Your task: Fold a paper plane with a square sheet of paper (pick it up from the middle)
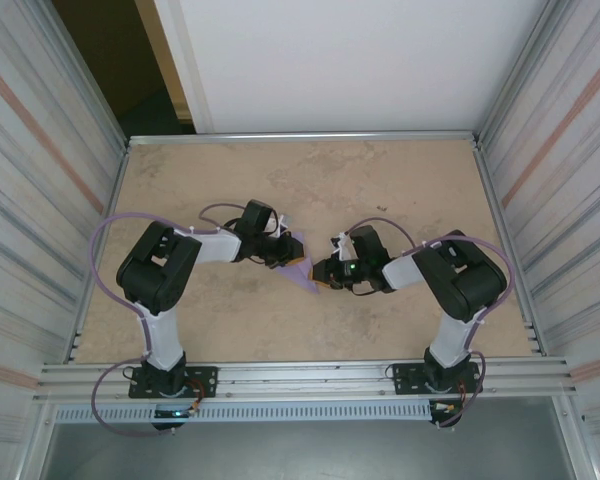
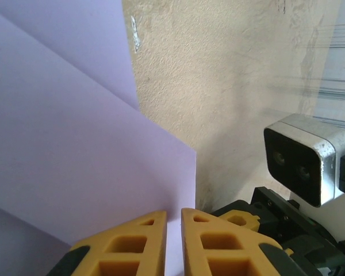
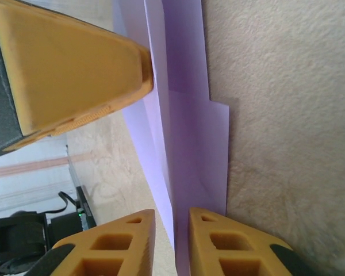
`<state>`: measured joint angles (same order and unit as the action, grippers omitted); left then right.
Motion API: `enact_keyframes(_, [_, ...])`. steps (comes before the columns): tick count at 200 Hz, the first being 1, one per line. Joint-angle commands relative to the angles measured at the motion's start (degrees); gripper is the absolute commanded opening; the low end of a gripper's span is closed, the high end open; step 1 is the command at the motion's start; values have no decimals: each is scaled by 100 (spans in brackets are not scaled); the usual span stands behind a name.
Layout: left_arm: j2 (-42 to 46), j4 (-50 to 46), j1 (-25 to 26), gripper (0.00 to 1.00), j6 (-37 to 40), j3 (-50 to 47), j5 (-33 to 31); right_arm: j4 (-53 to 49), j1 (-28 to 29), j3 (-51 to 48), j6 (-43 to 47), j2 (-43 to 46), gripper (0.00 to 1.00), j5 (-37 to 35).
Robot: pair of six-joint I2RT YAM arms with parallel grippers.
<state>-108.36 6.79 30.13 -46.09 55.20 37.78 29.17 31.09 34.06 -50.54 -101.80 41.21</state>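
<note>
The lavender sheet of paper (image 1: pixel 300 270), folded into layered flaps with a pointed outline, is held just above the table between my two grippers. My left gripper (image 1: pixel 288 252) comes in from the left. In the left wrist view its yellow jaws (image 2: pixel 173 215) are shut on a folded edge of the paper (image 2: pixel 75 144). My right gripper (image 1: pixel 322 274) meets it from the right. In the right wrist view its jaws (image 3: pixel 172 215) stand slightly apart, and the paper's edge (image 3: pixel 190 115) runs loosely between them, against the right finger. The left gripper's finger (image 3: pixel 75 69) touches the paper higher up.
The beige tabletop (image 1: pixel 310 180) stretches behind and to both sides of the grippers. Striped walls (image 1: pixel 40 150) close in left and right, and an aluminium rail (image 1: pixel 300 375) runs along the near edge. The right wrist's camera housing (image 2: pixel 307 164) hangs close beside the left jaws.
</note>
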Motion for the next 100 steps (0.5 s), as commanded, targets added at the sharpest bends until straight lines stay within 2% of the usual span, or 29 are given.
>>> enact_keyframes(1, [-108, -194, -5, 15, 91, 156, -69, -584, -26, -49, 170, 350, 24, -198])
enact_keyframes(51, [-127, -204, -2, 14, 85, 171, -43, -779, -50, -169, 189, 876, 27, -416])
enact_keyframes(79, [-133, -196, 0, 14, 82, 166, -32, -904, -40, -182, 279, 1196, 25, -600])
enact_keyframes(100, [-140, -185, -4, 14, 83, 192, 9, -1395, 54, 8, 535, 1270, 23, -798])
